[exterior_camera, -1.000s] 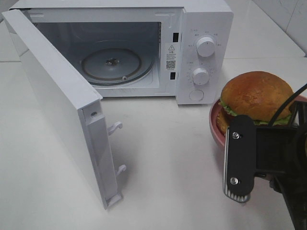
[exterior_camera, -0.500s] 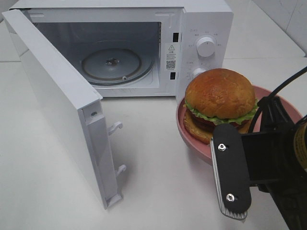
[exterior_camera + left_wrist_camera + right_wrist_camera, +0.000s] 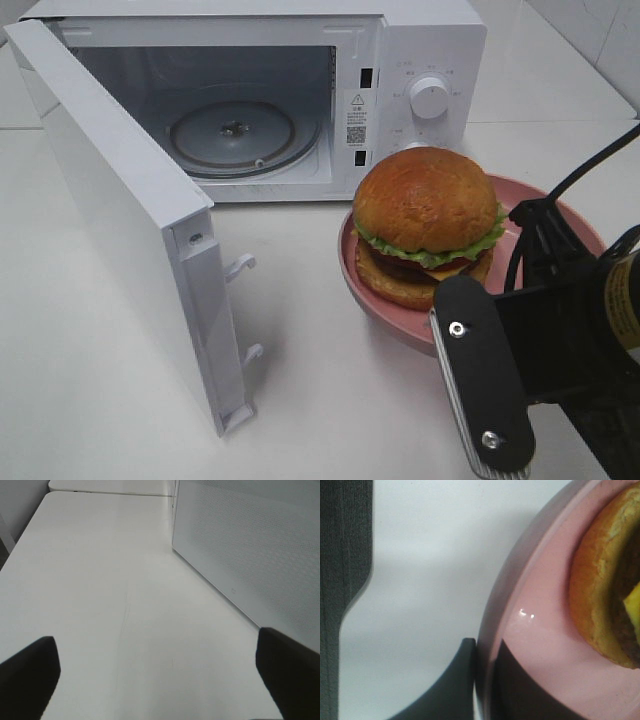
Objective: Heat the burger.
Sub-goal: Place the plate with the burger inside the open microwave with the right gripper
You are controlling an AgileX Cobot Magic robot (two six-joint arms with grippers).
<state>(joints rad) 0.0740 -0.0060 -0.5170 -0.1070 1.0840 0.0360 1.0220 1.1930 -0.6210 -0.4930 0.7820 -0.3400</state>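
White table runs under everything, with pale tiles at the upper right of the high view. At centre-right of that view the burger [image 3: 425, 205] sits upright on a pink plate [image 3: 352, 268], its stack leaning a little. It is in front of the microwave's [image 3: 430, 60] dial panel and right of the open cavity, not yet inside.

The right hand [image 3: 481, 680] is closed on the plate's near rim, one finger under the lip and one on the inner face, as its wrist view shows. That single pinch at the edge seems to carry the whole load. The plate looks raised off the table, though I cannot be sure.

The left hand [image 3: 160, 680] is spread wide and holds nothing, low over bare table beside a white perforated panel.

The door [image 3: 120, 230] stands swung out at the left, and the turntable [image 3: 232, 135] is bare.

Risks, as I judge them:
- The rim could slip in the pinch and tip the plate.
- A tilt or jerk could slide the tall burger off.
- The plate's far edge could clip the frame beside the dials if the path into the cavity is too tight.
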